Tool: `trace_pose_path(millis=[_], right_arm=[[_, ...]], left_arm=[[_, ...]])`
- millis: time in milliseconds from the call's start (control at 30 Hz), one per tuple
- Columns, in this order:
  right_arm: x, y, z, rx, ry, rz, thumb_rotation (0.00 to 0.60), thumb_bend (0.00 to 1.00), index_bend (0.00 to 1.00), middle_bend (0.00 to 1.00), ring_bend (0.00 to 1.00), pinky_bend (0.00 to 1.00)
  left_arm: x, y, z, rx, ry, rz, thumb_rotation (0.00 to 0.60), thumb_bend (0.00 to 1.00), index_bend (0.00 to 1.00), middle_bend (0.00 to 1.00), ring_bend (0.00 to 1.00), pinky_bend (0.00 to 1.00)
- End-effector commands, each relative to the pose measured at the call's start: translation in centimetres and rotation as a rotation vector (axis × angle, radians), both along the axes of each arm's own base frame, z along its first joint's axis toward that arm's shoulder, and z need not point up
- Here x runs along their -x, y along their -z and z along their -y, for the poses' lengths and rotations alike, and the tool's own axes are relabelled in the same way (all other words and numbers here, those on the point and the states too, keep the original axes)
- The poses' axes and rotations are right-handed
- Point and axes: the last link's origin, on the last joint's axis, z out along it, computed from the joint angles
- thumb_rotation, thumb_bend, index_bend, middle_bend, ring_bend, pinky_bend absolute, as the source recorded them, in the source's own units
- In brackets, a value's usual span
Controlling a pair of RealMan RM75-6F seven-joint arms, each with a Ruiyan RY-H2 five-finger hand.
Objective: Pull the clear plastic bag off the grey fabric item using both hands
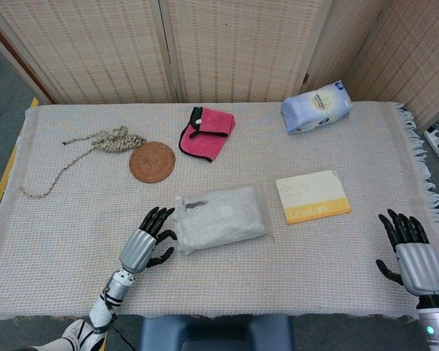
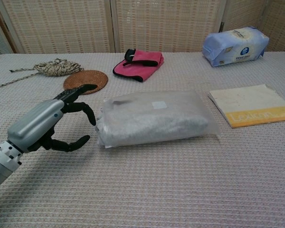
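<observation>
The grey fabric item lies folded inside the clear plastic bag [image 1: 222, 217] [image 2: 152, 118] in the middle of the table. My left hand [image 1: 146, 240] [image 2: 50, 123] hovers just left of the bag's left end, fingers spread and holding nothing; its fingertips are close to the bag, apparently not touching. My right hand [image 1: 411, 252] is at the table's near right edge, far from the bag, fingers apart and empty. The chest view does not show the right hand.
A yellow-and-white book [image 1: 312, 196] lies right of the bag. Behind are a round woven coaster [image 1: 152, 161], a coil of rope [image 1: 110, 141], a pink pouch [image 1: 207, 133] and a blue-white tissue pack [image 1: 315, 106]. A woven cloth [image 1: 73, 219] covers the table.
</observation>
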Motion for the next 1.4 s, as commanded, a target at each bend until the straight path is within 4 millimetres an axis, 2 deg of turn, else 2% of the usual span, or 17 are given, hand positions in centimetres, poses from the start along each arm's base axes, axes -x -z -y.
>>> trace_pose_path(millis=[33, 1000, 1200, 1400], right_arm=[[0.0, -0.1, 0.0, 0.004, 0.001, 0.002, 0.6, 0.21, 0.0, 0.0, 0.0, 0.0], [0.2, -0.7, -0.1, 0.01, 0.016, 0.011, 0.6, 0.22, 0.0, 0.0, 0.0, 0.0], [0.2, -0.8, -0.1, 0.013, 0.015, 0.013, 0.6, 0.22, 0.0, 0.0, 0.0, 0.0], [0.1, -0.8, -0.1, 0.014, 0.013, 0.014, 0.6, 0.22, 0.0, 0.0, 0.0, 0.0]], left_arm=[[-0.2, 0.4, -0.1, 0.009, -0.002, -0.002, 0.6, 0.4, 0.5, 0.09, 0.0, 0.0], [-2.5, 2.6, -0.7, 0.041, 0.024, 0.032, 0.6, 0.4, 0.53, 0.1, 0.0, 0.0], [-2.6, 2.9, -0.9, 0.05, 0.018, 0.035, 0.6, 0.47, 0.59, 0.12, 0.0, 0.0], [-2.7, 3.0, -0.7, 0.042, 0.034, 0.036, 0.6, 0.52, 0.73, 0.16, 0.0, 0.0]])
